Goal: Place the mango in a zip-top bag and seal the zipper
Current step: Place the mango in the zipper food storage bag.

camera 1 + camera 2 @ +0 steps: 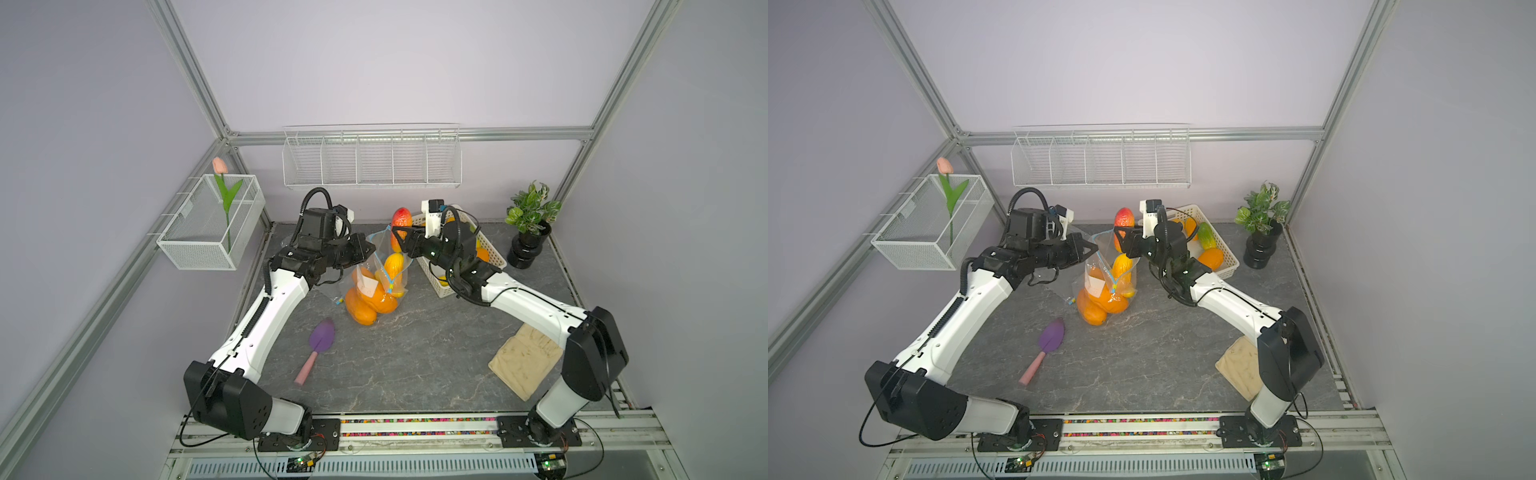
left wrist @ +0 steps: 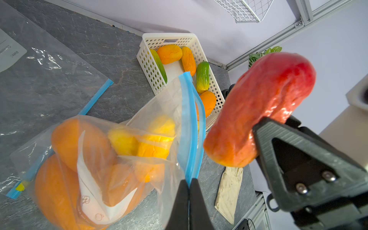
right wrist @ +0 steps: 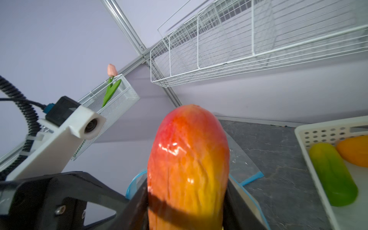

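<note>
My right gripper [image 1: 398, 237] [image 3: 187, 199] is shut on a red-orange mango [image 1: 401, 217] [image 1: 1124, 217] [image 3: 189, 155], holding it upright by its lower end. The mango [image 2: 258, 111] hangs beside and just above the mouth of the clear zip-top bag [image 1: 365, 291] [image 1: 1100, 286] [image 2: 123, 159]. Several orange and yellow mangoes lie in the bag. My left gripper [image 1: 372, 248] [image 1: 1094, 249] [image 2: 189, 182] is shut on the bag's blue zipper strip [image 2: 191, 119] and holds that edge up, with the mouth slightly parted.
A white perforated basket [image 1: 430, 276] [image 2: 147, 59] with several mangoes stands under my right arm. A second, flat bag [image 2: 49, 69] lies behind the first. A purple trowel [image 1: 320, 340], a beige cloth [image 1: 523, 365] and a potted plant [image 1: 530, 224] are on the table.
</note>
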Tool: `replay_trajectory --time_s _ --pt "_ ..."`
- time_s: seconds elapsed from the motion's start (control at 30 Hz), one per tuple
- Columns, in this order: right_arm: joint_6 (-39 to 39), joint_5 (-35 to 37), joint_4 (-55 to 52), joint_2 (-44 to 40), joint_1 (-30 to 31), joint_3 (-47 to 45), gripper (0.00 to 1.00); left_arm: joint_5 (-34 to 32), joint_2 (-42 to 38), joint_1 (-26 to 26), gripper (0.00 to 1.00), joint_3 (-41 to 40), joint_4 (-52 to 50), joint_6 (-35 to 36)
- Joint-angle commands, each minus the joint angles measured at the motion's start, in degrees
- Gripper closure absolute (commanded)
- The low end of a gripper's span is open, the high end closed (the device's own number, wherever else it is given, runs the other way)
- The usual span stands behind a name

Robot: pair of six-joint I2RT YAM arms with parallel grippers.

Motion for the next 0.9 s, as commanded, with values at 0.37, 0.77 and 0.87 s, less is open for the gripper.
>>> replay_trajectory --time_s 0.37,0.77,0.87 --pt "-0.81 -4.72 5.39 -1.26 -1.96 -2.65 0.03 -1.9 -2.86 0.56 1.0 0.59 -0.13 -0.97" --pt "0.37 5.34 -29.62 0.32 -15.34 3.95 0.26 -1.88 -3.55 0.91 1.0 0.72 -0.84 0.48" --pt "-0.05 2.89 -32.77 6.65 -17.0 7.8 0.26 -1.79 -3.63 1.05 1.0 0.79 -1.05 0.79"
